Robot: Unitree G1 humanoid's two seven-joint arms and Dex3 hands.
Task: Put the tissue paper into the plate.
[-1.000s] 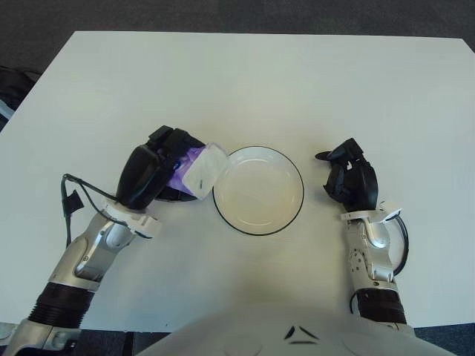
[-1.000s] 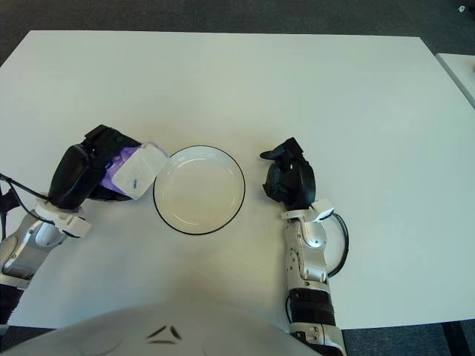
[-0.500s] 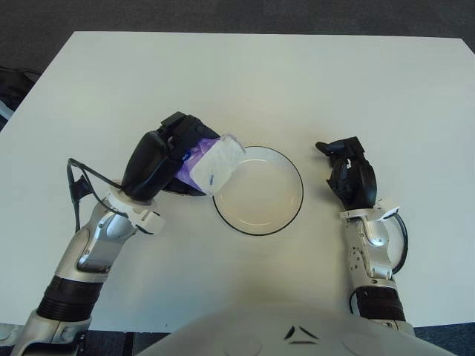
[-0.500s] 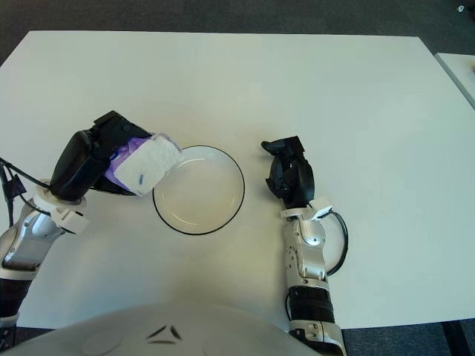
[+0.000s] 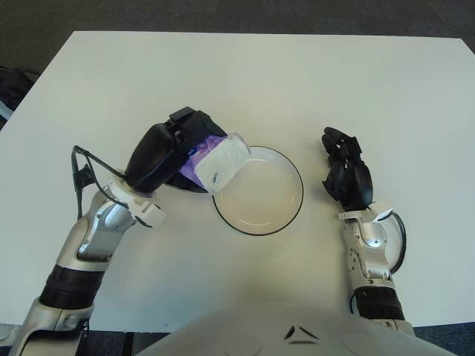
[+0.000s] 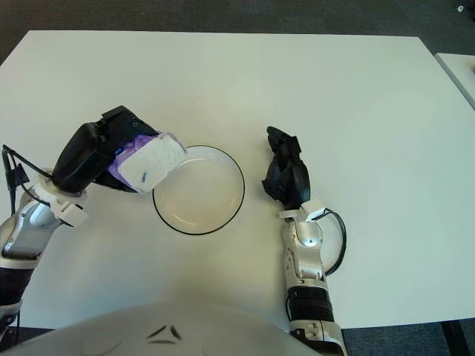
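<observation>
My left hand is shut on a white and purple tissue paper pack, held lifted and tilted just over the left rim of the plate. The white plate with a thin black rim lies flat in the middle of the white table, nothing inside it. The pack's white corner overlaps the plate's upper left edge in both eye views. My right hand shows just right of the plate, its dark fingers stretched out and holding nothing.
A black cable loops off my left forearm near the wrist. Another cable curls beside my right wrist. The white table stretches wide behind the plate, with dark floor beyond its edges.
My left hand has lifted the tissue pack off the table and carried it right, up over the plate's left rim. My right hand's fingers have uncurled and stretched out.
</observation>
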